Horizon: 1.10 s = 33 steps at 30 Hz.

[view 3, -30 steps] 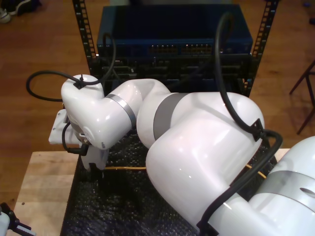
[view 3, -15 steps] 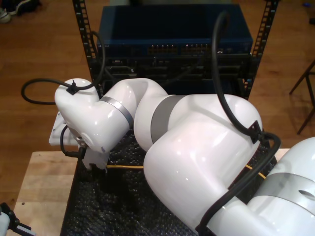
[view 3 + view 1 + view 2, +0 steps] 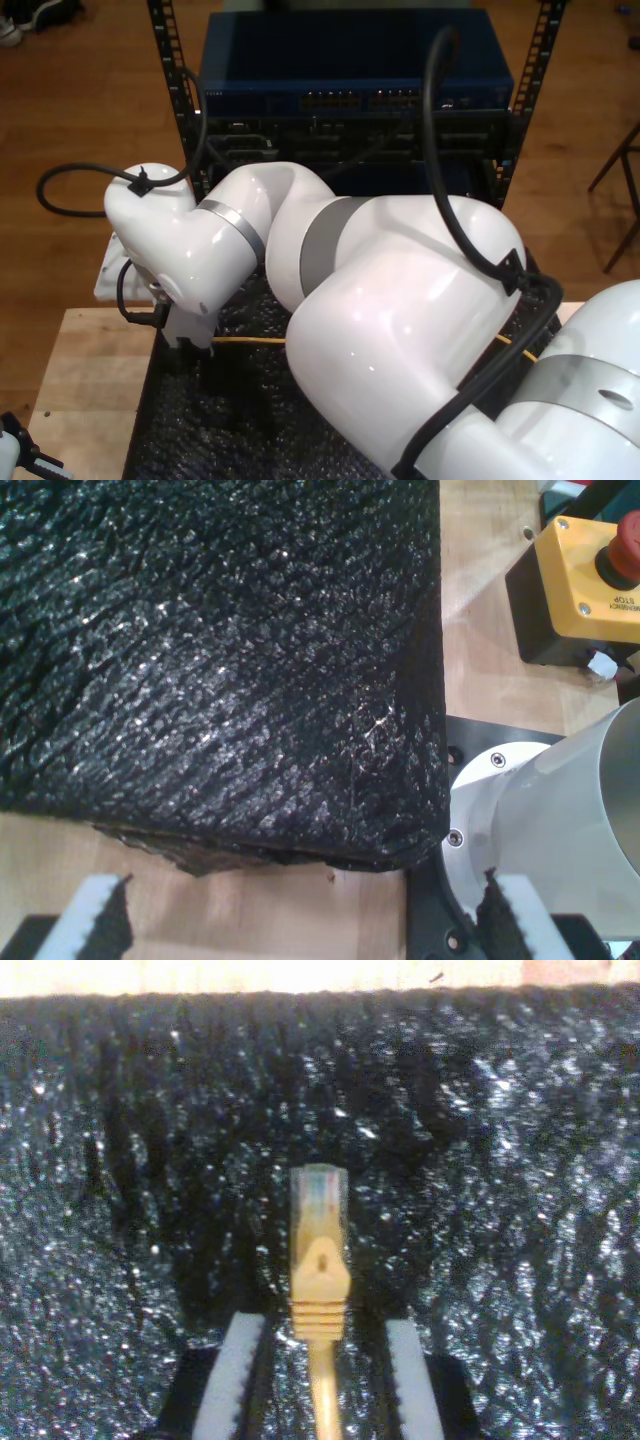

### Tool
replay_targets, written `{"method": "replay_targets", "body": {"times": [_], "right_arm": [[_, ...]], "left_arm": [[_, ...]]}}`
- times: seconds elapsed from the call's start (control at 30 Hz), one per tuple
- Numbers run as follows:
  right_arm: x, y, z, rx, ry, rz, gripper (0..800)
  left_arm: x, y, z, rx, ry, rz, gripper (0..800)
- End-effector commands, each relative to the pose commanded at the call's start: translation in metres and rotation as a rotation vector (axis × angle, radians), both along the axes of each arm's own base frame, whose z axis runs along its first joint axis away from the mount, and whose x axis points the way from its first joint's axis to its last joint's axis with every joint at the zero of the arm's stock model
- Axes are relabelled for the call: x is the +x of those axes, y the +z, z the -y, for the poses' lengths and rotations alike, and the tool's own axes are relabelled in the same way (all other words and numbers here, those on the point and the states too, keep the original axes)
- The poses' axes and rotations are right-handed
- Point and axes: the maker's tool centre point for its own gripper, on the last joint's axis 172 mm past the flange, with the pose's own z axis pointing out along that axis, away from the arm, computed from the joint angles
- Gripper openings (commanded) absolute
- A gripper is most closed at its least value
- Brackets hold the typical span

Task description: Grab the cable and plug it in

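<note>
The cable [image 3: 320, 1290] lies on the black bubble mat [image 3: 500, 1160], its clear plug [image 3: 318, 1195] between the parted jaws of the second pincer [image 3: 318, 1380], not yet clamped. Light and floppy; grip the stiff yellow boot. The first pincer [image 3: 300, 920] hangs open, empty.

The one legible marking is on the yellow emergency-stop box [image 3: 585, 575] seen in the first wrist view: small dark print on its yellow top face, beside the red button [image 3: 622, 542], appears to read "EMERGENCY STOP", though the letters are tiny and only just made out. The blue rack unit [image 3: 355, 65] in the exterior view carries rows of ports, but any labels there are too small to read.
</note>
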Motion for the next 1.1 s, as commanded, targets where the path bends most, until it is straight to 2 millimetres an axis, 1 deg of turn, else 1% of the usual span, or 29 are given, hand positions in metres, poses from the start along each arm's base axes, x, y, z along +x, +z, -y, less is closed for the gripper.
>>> {"method": "replay_targets", "body": {"times": [0.2, 0.37, 0.73, 0.93, 1.03, 1.1], "right_arm": [[-0.0018, -0.0001, -0.0016, 0.002, 0.001, -0.002, 245], [-0.0045, 0.0007, -0.0053, 0.003, 0.01, 0.001, 222], [-0.0059, 0.0008, -0.0067, 0.001, 0.017, 0.004, 179], [-0.0051, 0.0016, -0.0074, 0.003, 0.017, 0.007, 122], [-0.0056, 0.0017, -0.0079, 0.002, 0.019, 0.008, 67], [-0.0052, 0.0018, -0.0081, 0.002, 0.02, 0.01, 50]], "left_arm": [[0.0, -0.0002, 0.0004, -0.001, -0.002, -0.001, 800], [0.0, -0.0002, 0.0004, -0.001, -0.002, -0.001, 800], [0.0, -0.0002, 0.0004, -0.001, -0.002, -0.001, 800], [0.0, -0.0002, 0.0004, -0.001, -0.002, -0.001, 800], [0.0, -0.0002, 0.0004, -0.001, -0.002, -0.001, 800], [0.0, -0.0002, 0.0004, -0.001, -0.002, -0.001, 800]]}}
